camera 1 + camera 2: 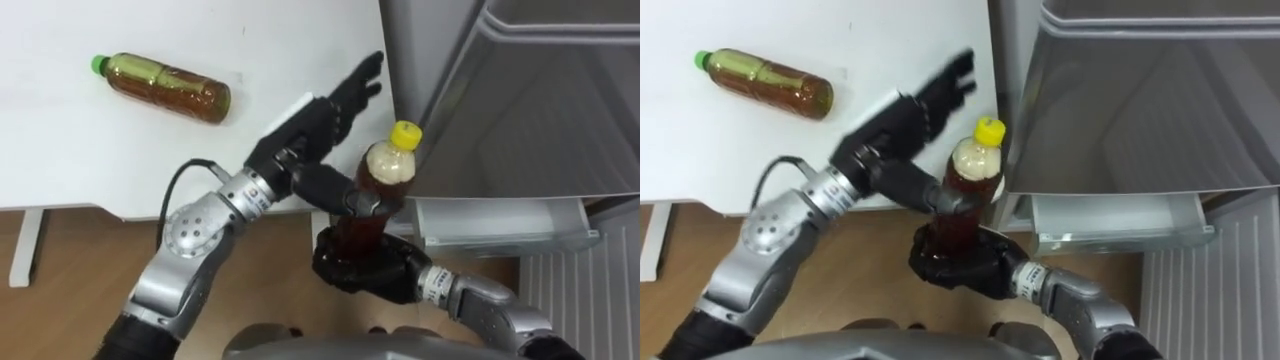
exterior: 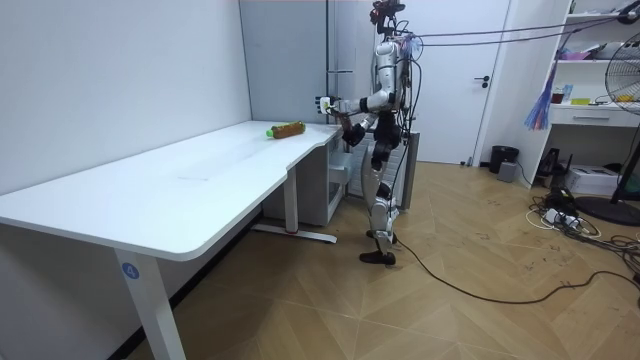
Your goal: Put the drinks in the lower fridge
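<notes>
One drink in hand at the fridge, one on the desk, none stowed yet.
Right hand [image 1: 365,268] is clamped round the base of the upright yellow-capped brown plastic drink bottle [image 1: 388,172], beside the open grey fridge [image 1: 520,100]. Left hand [image 1: 320,115] has fingers spread straight, thumb against that bottle. The green-capped brown bottle [image 1: 165,87] lies on the white desk [image 1: 60,150], untouched.

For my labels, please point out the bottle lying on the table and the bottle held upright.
Lying bottle [image 1: 165,88]: left eye view, mid-body.
Upright bottle [image 1: 390,167]: left eye view, shoulder below cap.
</notes>
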{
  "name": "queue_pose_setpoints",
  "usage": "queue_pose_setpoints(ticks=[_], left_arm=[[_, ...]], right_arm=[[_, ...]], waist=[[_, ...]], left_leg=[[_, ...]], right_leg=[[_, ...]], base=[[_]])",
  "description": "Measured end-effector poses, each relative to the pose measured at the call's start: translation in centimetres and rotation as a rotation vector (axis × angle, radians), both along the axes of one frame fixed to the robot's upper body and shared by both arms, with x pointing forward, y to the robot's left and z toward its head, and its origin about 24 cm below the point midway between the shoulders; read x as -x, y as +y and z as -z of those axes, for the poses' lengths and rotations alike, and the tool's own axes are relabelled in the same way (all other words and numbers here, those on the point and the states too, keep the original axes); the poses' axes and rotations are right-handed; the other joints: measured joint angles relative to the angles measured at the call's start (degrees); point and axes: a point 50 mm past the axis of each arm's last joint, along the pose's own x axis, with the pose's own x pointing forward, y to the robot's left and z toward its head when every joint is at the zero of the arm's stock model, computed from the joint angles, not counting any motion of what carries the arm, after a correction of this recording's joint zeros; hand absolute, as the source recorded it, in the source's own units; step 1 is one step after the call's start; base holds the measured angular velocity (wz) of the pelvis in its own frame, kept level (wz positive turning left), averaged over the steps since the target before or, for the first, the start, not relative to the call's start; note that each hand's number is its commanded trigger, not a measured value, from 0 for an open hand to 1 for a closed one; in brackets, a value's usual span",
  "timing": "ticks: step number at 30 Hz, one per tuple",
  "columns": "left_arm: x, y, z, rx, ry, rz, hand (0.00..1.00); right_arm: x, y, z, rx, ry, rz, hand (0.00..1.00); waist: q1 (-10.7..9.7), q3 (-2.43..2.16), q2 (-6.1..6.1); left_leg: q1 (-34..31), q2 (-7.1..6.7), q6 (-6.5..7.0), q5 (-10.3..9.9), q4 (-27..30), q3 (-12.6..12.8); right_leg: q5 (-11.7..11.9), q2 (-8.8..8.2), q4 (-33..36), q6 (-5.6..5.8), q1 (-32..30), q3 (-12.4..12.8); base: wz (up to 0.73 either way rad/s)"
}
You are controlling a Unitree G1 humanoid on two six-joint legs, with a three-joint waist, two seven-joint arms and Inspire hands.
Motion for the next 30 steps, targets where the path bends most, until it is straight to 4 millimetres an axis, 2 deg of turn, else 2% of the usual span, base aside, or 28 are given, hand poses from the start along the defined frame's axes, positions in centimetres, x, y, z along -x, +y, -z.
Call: queue_pose_setpoints(ticks=[3,8,12,15,21,28,30], left_arm=[[-0.4,0.8,-2.6,0.04,-0.105,-0.079,0.0],[-0.4,1.7,-5.0,0.068,-0.212,-0.152,0.0],[-0.5,2.7,-6.1,0.071,-0.27,-0.215,0.0],[-0.3,4.2,-8.5,0.113,-0.373,-0.337,0.0],[0.5,6.5,-11.1,0.147,-0.52,-0.48,0.0],[1.4,9.2,-12.9,0.138,-0.625,-0.63,0.0],[1.9,9.9,-13.7,0.126,-0.674,-0.665,0.0]], right_arm=[[0.8,-0.9,0.5,0.006,0.036,0.058,1.0],[2.3,-1.9,1.5,0.044,0.101,0.094,1.0],[3.7,-3.0,2.3,0.069,0.157,0.141,1.0],[4.9,-4.6,2.7,0.084,0.19,0.245,1.0],[6.4,-6.7,3.3,0.117,0.229,0.387,1.0],[8.2,-8.5,4.0,0.116,0.297,0.585,1.0],[9.2,-9.0,4.2,0.12,0.33,0.634,1.0]], waist=[[0.26,0.06,0.05],[0.33,0.28,0.49],[0.44,0.12,0.81],[0.41,0.1,0.84],[0.23,-0.11,1.11],[0.34,-0.31,0.96],[0.4,-0.65,0.66]], left_leg=[[0.76,0.11,0.01,-0.01,-0.31,0.01],[1.76,0.04,0.01,-0.04,-0.7,-0.1],[1.75,0.07,0.0,-0.04,-0.67,-0.06],[1.82,0.07,0.0,-0.04,-0.64,-0.1],[3.85,0.04,-0.07,-0.09,-1.31,-0.08],[4.24,-0.1,-0.08,-0.1,-1.24,-0.75],[4.25,-0.08,-0.17,-0.18,-1.26,-0.85]], right_leg=[[-0.01,-0.04,-0.13,0.02,0.71,0.03],[-0.02,0.0,-1.0,0.04,1.97,-0.09],[-0.02,0.04,-0.97,0.03,1.93,-0.01],[-0.02,0.04,-1.01,0.03,2.06,0.02],[-0.07,0.14,-1.56,0.12,3.96,0.08],[-0.2,0.03,-2.22,0.22,4.74,-0.41],[-0.2,0.15,-2.96,0.22,4.84,-0.33]], base=[[0.0],[0.01],[0.0],[0.0],[-0.01],[0.06],[0.0]])
